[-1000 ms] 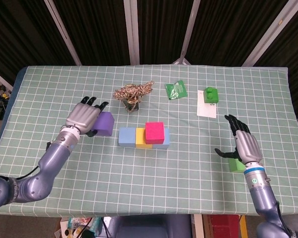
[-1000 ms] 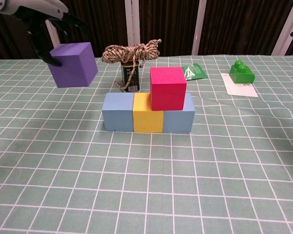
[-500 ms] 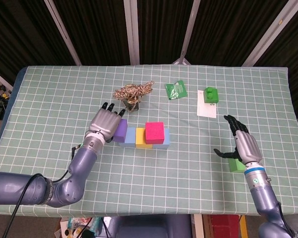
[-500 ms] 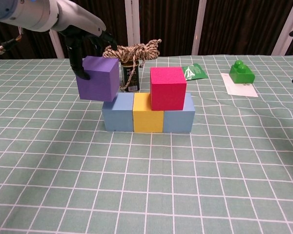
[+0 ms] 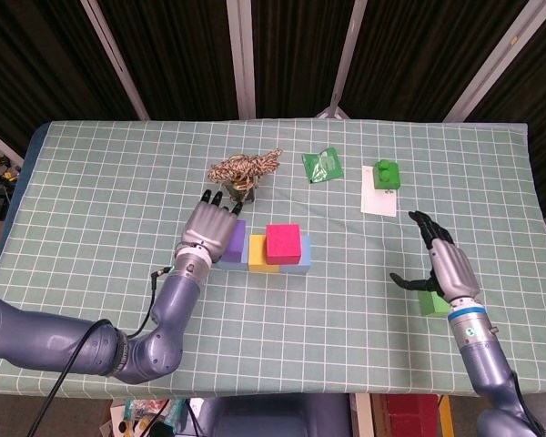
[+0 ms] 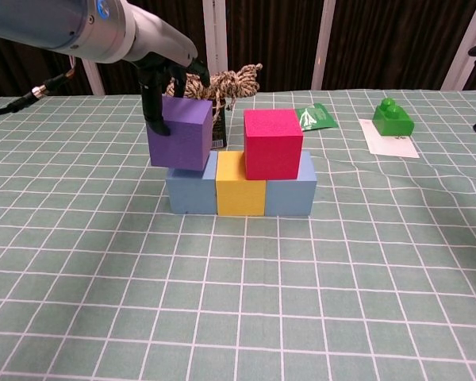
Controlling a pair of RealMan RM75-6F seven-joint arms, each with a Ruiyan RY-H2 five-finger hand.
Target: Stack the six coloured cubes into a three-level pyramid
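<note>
A base row stands mid-table: a light blue cube (image 6: 189, 189), a yellow cube (image 6: 240, 187) and another light blue cube (image 6: 292, 194). A pink cube (image 6: 273, 144) (image 5: 283, 242) sits on top, over the yellow and right blue cubes. My left hand (image 5: 210, 228) (image 6: 160, 78) grips a purple cube (image 6: 181, 132) (image 5: 233, 242), holding it slightly tilted just above the left blue cube. A green cube (image 5: 430, 303) lies at the right, partly hidden behind my right hand (image 5: 439, 266), whose fingers are spread and hold nothing.
A can wrapped in tangled twine (image 5: 244, 171) (image 6: 219, 84) stands just behind the cube row. Further back right lie a green packet (image 5: 322, 165) and a green toy brick (image 5: 386, 174) on a white card (image 5: 379, 202).
My left hand carried the purple cube rightward from the left of the table to just over the left blue cube. The right hand barely moved.
</note>
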